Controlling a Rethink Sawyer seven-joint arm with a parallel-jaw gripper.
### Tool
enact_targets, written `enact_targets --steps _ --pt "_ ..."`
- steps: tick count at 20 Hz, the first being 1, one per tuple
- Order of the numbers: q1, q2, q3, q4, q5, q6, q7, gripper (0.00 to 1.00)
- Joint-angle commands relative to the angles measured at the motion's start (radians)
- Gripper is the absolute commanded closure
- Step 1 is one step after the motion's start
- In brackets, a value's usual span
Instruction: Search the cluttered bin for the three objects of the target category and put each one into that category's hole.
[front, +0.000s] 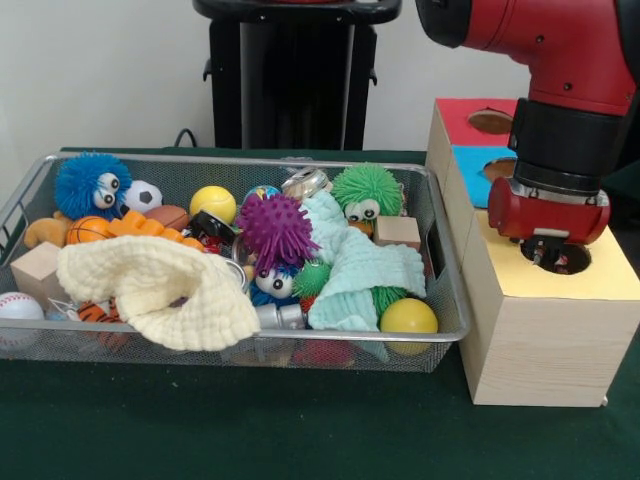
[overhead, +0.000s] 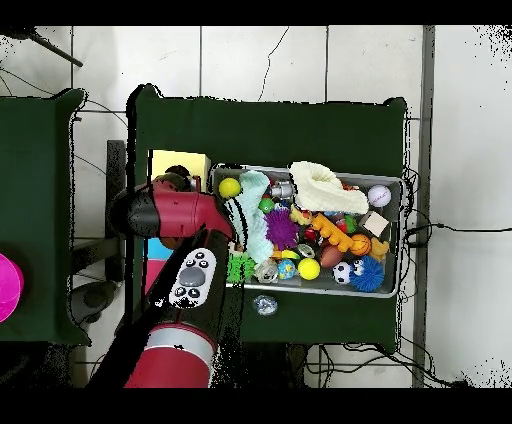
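The arm's claw (front: 548, 252) reaches down into the hole in the yellow-topped box (front: 545, 330), beside the bin (front: 445, 330); I cannot tell whether it grips anything. To do this step well, it should be centred on the hole before anything drops. Inside the bin, a cream cloth (front: 160, 290) and mint cloth (front: 365, 275) cover much, likely hiding wrappers. A purple spiky ball (front: 277, 228) sits between them.
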Motion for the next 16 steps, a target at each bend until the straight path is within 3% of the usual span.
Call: enact_targets --steps 1,4,7,10,16 --pt "-0.043 -0.056 0.042 0.102 -0.026 0.221 0.115 1.00" --pt "-0.033 -0.205 0.018 0.074 -0.017 0.492 0.100 1.00" --pt "-0.046 -0.254 0.016 0.019 -0.021 0.664 0.096 1.00" --pt "-0.060 -0.271 0.026 -0.001 -0.023 0.720 0.092 1.00" --pt "-0.077 -0.295 0.044 0.001 -0.034 0.736 0.088 1.00"
